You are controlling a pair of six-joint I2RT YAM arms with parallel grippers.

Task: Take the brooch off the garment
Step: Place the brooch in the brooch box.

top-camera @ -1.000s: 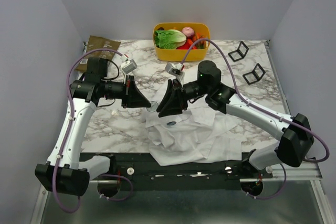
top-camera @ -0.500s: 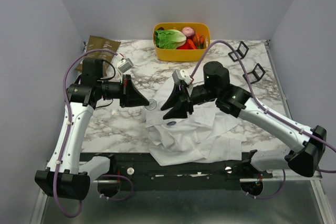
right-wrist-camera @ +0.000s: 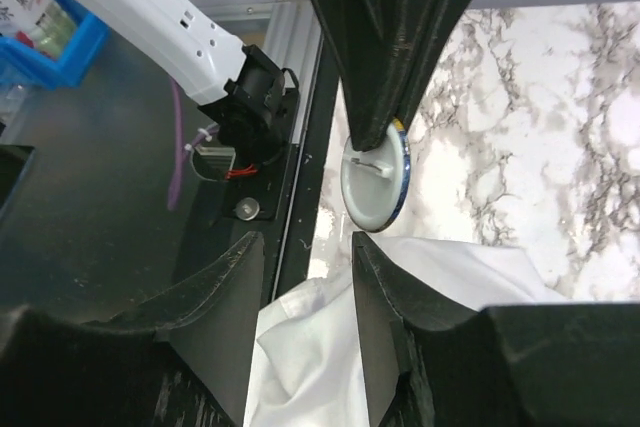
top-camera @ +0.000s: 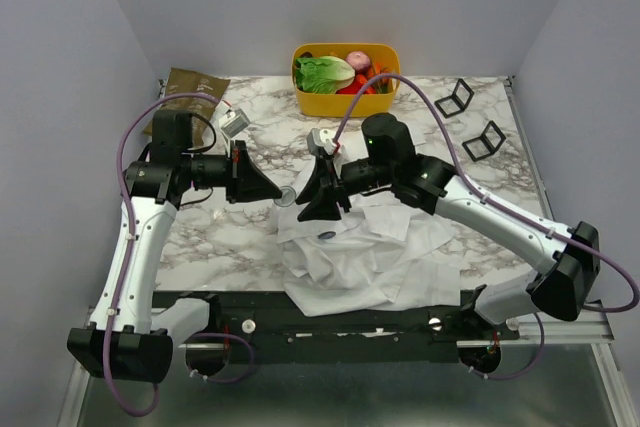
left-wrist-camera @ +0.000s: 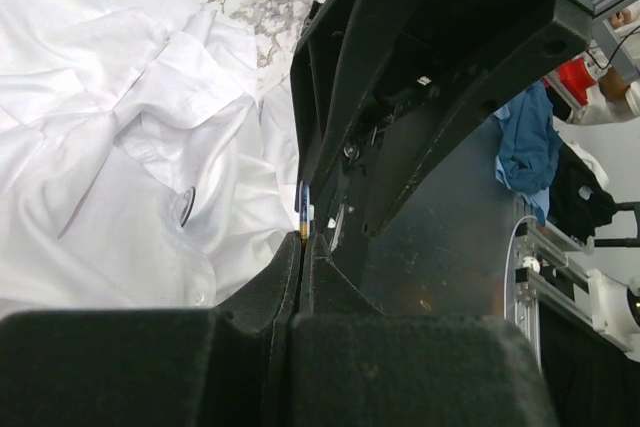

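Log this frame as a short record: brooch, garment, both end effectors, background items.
brooch: round disc, pinched at its edge, hanging clear of the cloth
garment: white shirt, crumpled, lying below the brooch
left end effector: shut on the brooch
right end effector: open, empty, facing the brooch without touching it
background: yellow bin of vegetables

Brooch point(right-wrist-camera: 374, 185): only the back and pin face the right wrist camera. The front design is hidden, and the top rim is covered by the left gripper point(right-wrist-camera: 373, 137) fingertips. The left wrist view gives just its thin edge. That gripper's body runs off the frame top. Garment point(top-camera: 350, 267): in the top view, the far part is covered by the right gripper point(top-camera: 308, 197). Small round spot point(top-camera: 327, 236) on the cloth, too small to identify.
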